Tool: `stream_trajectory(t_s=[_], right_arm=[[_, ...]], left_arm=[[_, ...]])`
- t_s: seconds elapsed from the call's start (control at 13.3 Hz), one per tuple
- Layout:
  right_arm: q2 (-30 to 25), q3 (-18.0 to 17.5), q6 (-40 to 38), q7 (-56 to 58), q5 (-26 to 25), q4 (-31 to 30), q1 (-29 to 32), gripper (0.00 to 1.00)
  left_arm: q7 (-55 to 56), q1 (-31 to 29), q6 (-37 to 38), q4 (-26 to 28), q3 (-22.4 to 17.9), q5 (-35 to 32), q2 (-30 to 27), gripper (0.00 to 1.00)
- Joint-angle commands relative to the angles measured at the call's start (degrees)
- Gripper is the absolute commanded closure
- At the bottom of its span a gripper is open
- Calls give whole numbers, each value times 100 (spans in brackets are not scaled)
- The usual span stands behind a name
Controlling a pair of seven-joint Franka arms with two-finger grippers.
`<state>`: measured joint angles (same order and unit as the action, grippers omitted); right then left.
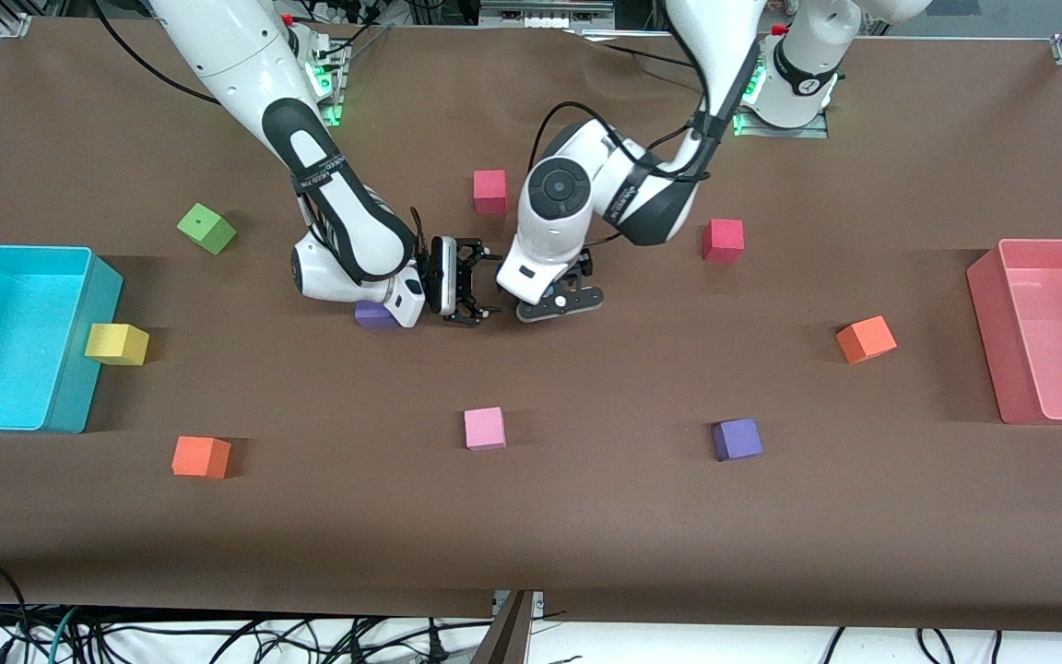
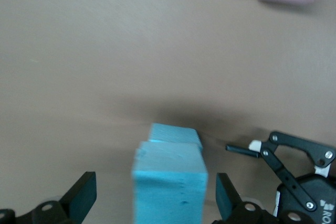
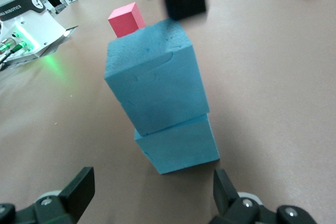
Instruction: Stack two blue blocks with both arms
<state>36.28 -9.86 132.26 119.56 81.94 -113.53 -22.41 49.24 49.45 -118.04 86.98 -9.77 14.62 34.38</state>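
Observation:
Two blue blocks stand stacked mid-table, the upper block (image 3: 152, 82) sitting slightly askew on the lower block (image 3: 178, 145). In the front view the left arm's hand hides them. My left gripper (image 1: 560, 302) hangs over the stack, open, and its fingers (image 2: 84, 195) hover above the upper block (image 2: 169, 182) without touching it. The lower block (image 2: 173, 134) peeks out beneath. My right gripper (image 1: 474, 293) lies low and sideways beside the stack, toward the right arm's end of the table. It is open, and the right gripper (image 3: 153, 184) holds nothing.
A purple cube (image 1: 374, 316) lies under the right arm's wrist. A pink cube (image 1: 484, 428) and another purple cube (image 1: 737, 439) lie nearer the camera. Red cubes (image 1: 489, 191) (image 1: 723, 240), orange, yellow and green cubes are scattered. A cyan bin (image 1: 88, 387) and a pink bin (image 1: 987, 323) stand at the table's ends.

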Motion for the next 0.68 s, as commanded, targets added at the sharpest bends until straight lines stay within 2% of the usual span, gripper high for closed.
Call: stream_trajectory(t_s=[0.0, 0.23, 0.38, 0.45, 0.6], right_arm=[[-94, -52, -218, 51, 103, 24, 166, 0], [-401, 176, -577, 24, -116, -3, 176, 0], [-788, 832, -1688, -473, -1009, 15, 176, 0], [-937, 1149, -2348, -912, -1536, 102, 176, 0], [-1088, 1800, -3596, -1687, -2521, 574, 176, 0]], left_arm=[[-824, -575, 919, 161, 46, -117, -747, 0], [-1319, -1357, 1564, 354, 28, -126, -1467, 0], [-1983, -1876, 1888, 661, -33, -143, -2125, 0], [-2493, -1921, 1933, 906, -225, -204, -2477, 0], [-3442, -2244, 1934, 1373, -376, -651, -3180, 0]])
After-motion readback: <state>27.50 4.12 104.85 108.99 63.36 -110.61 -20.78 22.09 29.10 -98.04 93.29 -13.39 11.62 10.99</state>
